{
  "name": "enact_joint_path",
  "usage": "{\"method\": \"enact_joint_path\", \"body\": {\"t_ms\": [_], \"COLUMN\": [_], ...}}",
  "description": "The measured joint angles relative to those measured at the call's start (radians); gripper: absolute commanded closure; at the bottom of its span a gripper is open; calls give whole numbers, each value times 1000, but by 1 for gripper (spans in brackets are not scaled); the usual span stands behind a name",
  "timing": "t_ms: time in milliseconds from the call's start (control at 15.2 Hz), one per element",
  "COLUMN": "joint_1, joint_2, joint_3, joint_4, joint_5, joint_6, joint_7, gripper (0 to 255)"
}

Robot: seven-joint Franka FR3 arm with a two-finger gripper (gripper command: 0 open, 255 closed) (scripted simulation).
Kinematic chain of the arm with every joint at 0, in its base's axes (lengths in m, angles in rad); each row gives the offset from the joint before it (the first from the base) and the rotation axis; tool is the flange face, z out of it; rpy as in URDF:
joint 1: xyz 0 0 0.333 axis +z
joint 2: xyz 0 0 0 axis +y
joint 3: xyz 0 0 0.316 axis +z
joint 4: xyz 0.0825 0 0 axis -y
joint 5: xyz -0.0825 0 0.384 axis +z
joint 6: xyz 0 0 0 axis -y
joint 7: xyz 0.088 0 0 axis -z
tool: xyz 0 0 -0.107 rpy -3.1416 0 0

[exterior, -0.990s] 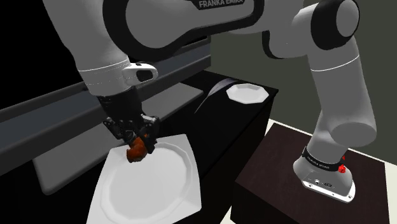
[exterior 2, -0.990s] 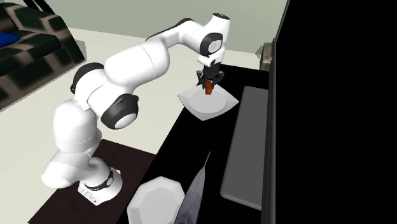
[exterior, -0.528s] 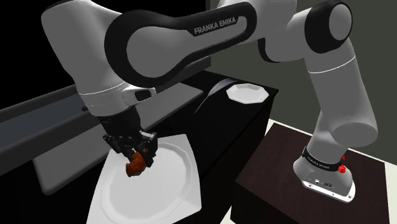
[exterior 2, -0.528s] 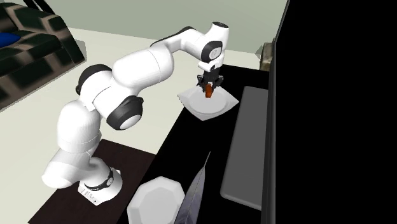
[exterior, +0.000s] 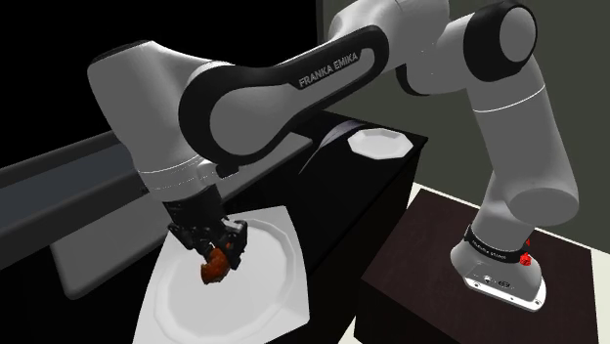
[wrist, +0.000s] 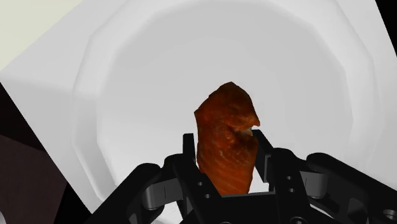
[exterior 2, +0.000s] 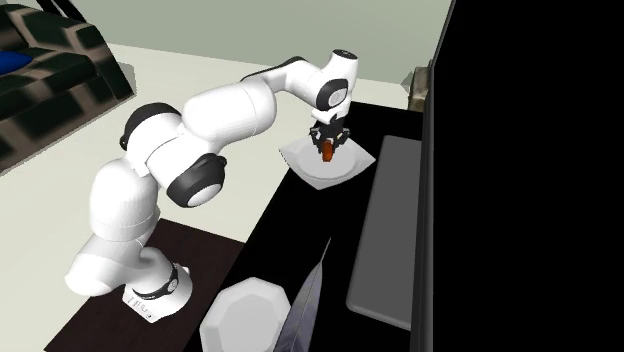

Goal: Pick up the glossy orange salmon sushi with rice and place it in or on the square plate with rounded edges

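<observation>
- The end effector (exterior: 219, 256) grips the orange sushi (wrist: 224, 133) between its 2 fingers.
- The sushi hangs upright, low over the white plate's (exterior: 272, 293) well; whether they touch is unclear.

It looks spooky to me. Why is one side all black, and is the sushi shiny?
Second exterior view: the right side is a black area, nothing drawn. Wrist view: the orange-brown sushi piece in the black gripper shows no glare.

Rough, faintly glossy sushi (wrist: 226, 140); smooth matt plate (wrist: 137, 95).
</observation>
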Motion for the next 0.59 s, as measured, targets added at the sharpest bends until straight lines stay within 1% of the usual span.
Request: {"method": "enact_joint_path", "body": {"t_ms": [330,396,594], "joint_1": [-1,-1,-1], "joint_2": [-1,-1,-1], "joint_3": [0,0,0], "joint_4": [-4,-4,-5], "joint_5": [0,0,0], "joint_6": [4,4,4], "joint_7": [0,0,0], "gripper": [255,0,0]}}
